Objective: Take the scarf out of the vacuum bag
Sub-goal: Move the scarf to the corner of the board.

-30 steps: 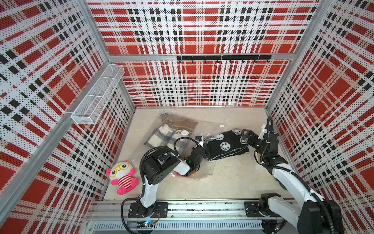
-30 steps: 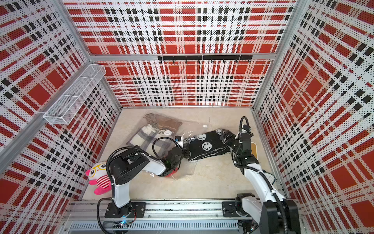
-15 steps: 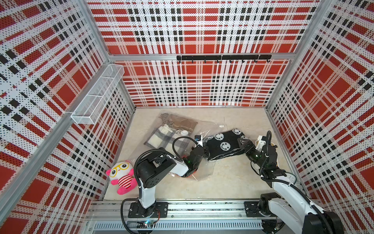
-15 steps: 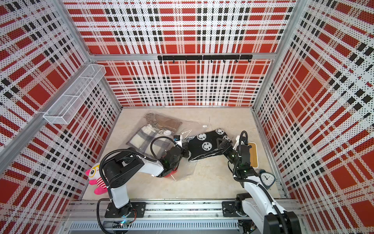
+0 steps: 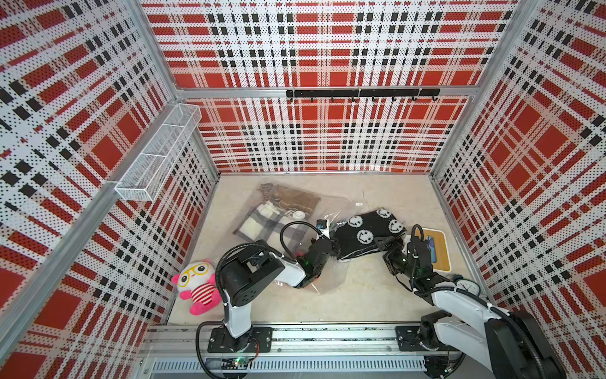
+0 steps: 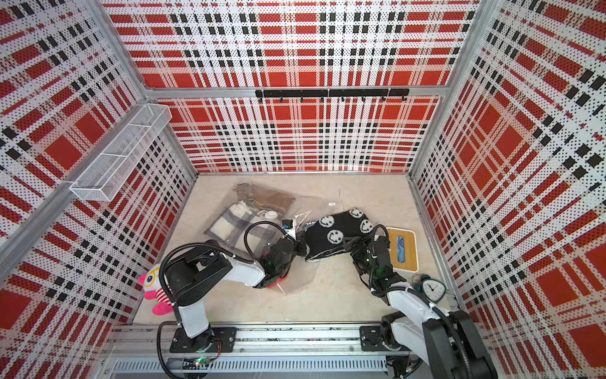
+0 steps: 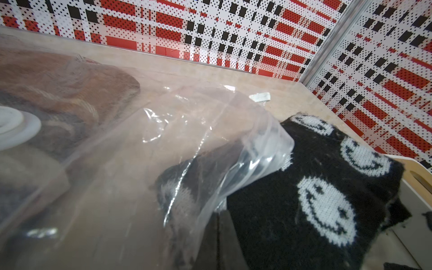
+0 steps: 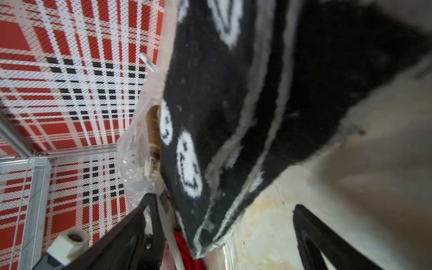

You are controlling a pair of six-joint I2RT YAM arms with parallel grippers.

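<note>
Beige floor (image 5: pixel 360 295): left pincer (image 5: pixel 333 246) pinches vacuum bag (image 7: pixel 177 117), right pincer (image 5: pixel 385 244) gapes (scarf (image 5: pixel 360 229), clock (image 6: pixel 433 288) nearby).

Black smiley scarf (image 5: pixel 364 231) mostly out of clear vacuum bag (image 5: pixel 328 206) on its left; left jaws closed at bag mouth, right jaws spread by scarf's right end.

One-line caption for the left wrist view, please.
Black smiley-face scarf lies partly out of the clear vacuum bag, brown fabric inside.

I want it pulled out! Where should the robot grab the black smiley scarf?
Grab the black smiley scarf at its folded corner farthest from the vacuum bag, coming from the robot's right; its other end sits inside the bag's mouth.
</note>
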